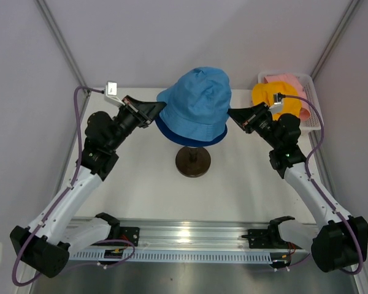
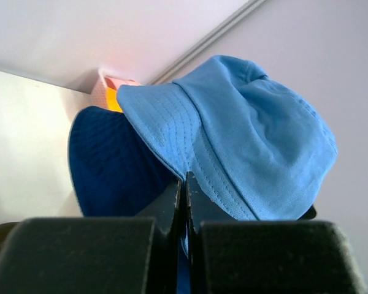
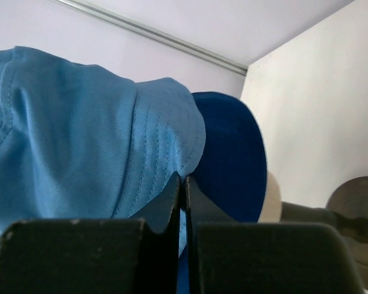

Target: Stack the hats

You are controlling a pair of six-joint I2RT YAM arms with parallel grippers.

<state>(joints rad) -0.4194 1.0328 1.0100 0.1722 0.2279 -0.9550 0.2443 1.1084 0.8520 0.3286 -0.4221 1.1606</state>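
Observation:
A light blue hat (image 1: 196, 101) sits over a dark blue hat (image 1: 190, 136) on the mannequin stand at mid-table. My left gripper (image 1: 160, 114) is shut on the light blue brim at its left edge. My right gripper (image 1: 232, 115) is shut on the same brim at its right edge. In the left wrist view the gripper (image 2: 185, 178) pinches light blue fabric (image 2: 251, 135), with the dark blue hat (image 2: 110, 165) beneath. The right wrist view shows its gripper (image 3: 184, 179) clamping the brim of the light blue hat (image 3: 67, 135) beside the dark blue hat (image 3: 233, 153). A yellow-orange hat (image 1: 271, 95) and a pink hat (image 1: 289, 81) lie in the basket.
The stand's dark round base (image 1: 193, 162) rests below the hats; a cream sliver of the mannequin head (image 3: 271, 199) shows. A white mesh basket (image 1: 311, 116) stands at the back right corner, close behind my right arm. Walls enclose the table on three sides.

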